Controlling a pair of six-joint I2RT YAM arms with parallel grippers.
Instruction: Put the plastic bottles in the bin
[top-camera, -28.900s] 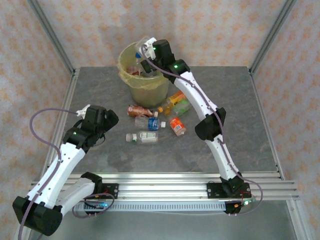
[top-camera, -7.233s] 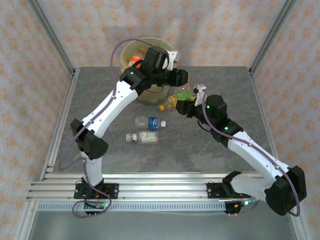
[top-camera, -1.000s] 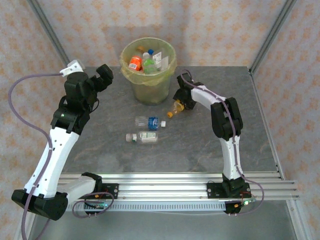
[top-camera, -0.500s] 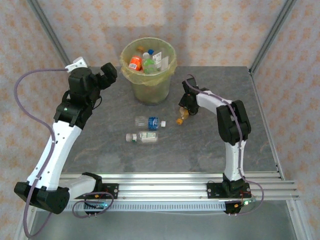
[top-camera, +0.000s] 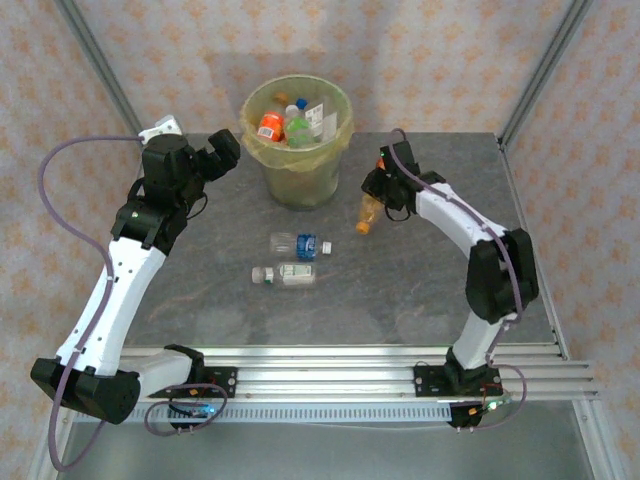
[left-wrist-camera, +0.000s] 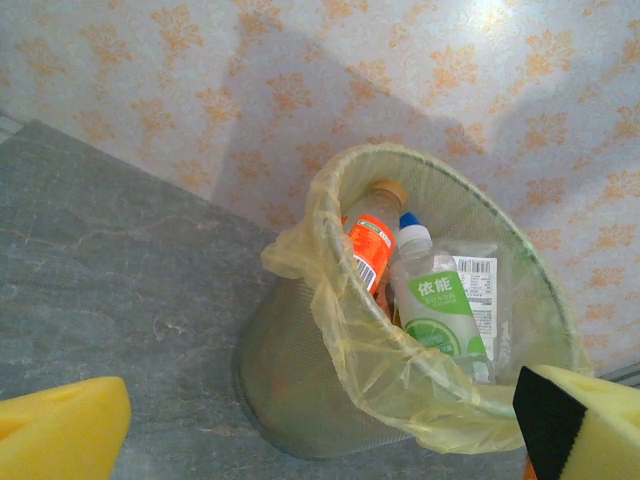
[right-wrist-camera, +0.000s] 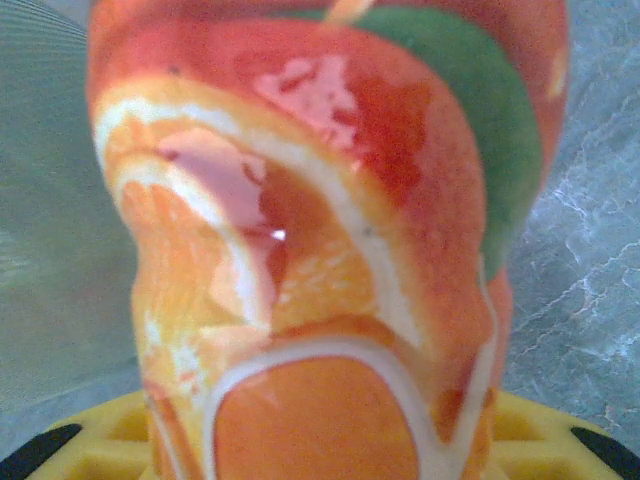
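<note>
Over grey table (top-camera: 400, 290), orange bottle (top-camera: 368, 211) cap-down

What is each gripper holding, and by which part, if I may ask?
Right gripper: the orange bottle, by its labelled body. Left gripper: holding nothing.

The left arm (top-camera: 110, 290) rises from its base and leans toward the far left. The left gripper (top-camera: 218, 152) is held high with jaws spread wide, yellow pads (left-wrist-camera: 60, 435) far apart. The right arm (top-camera: 455, 215) folds at the elbow and reaches leftward, the right gripper (top-camera: 380, 192) clamped on a bottle (top-camera: 367, 213).
</note>
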